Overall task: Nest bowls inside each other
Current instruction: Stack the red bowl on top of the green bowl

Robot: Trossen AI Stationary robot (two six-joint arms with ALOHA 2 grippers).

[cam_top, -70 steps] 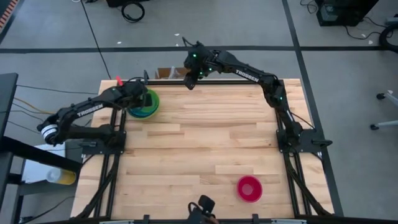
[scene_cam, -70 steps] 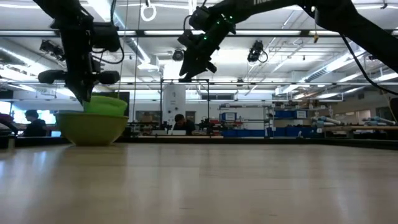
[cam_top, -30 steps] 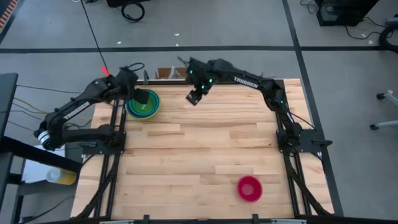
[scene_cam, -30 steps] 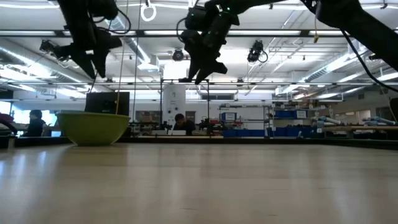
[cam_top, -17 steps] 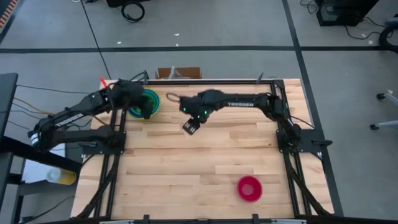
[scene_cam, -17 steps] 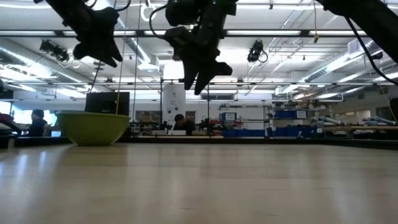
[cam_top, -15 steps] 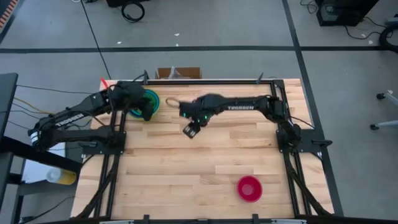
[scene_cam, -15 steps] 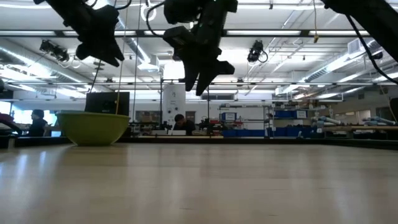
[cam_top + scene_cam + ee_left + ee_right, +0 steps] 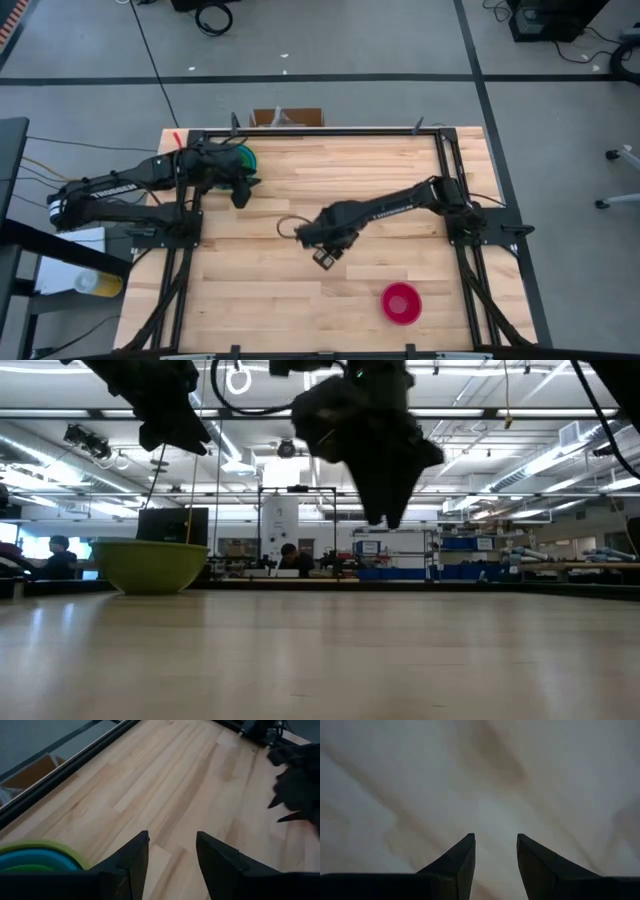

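Note:
A stack of bowls [image 9: 245,158] stands on its base at the table's far left: a large lime green bowl [image 9: 150,565] with a blue one [image 9: 37,860] and a smaller green one [image 9: 22,868] inside it. A small magenta bowl [image 9: 401,302] sits upright near the front right. My left gripper [image 9: 242,192] hangs open just beside the stack on its near side, with nothing in it [image 9: 172,845]. My right gripper [image 9: 325,257] is open over bare wood at mid-table, pointing down [image 9: 495,845], left of and beyond the magenta bowl.
A black frame rail [image 9: 320,131] runs round the table top. A cardboard box [image 9: 285,117] stands just beyond the far edge. Bare wood [image 9: 380,170] lies between the stack and the magenta bowl. People and shelves show in the room behind [image 9: 290,555].
My right gripper has swept from the far edge toward the near edge to mid-table, sinking and turning as it went, and stays open. My left gripper has swung off the stack toward the near side and tipped up to a flatter slant, and has opened. The smaller green bowl has gone down into the stack; the other bowls have not moved.

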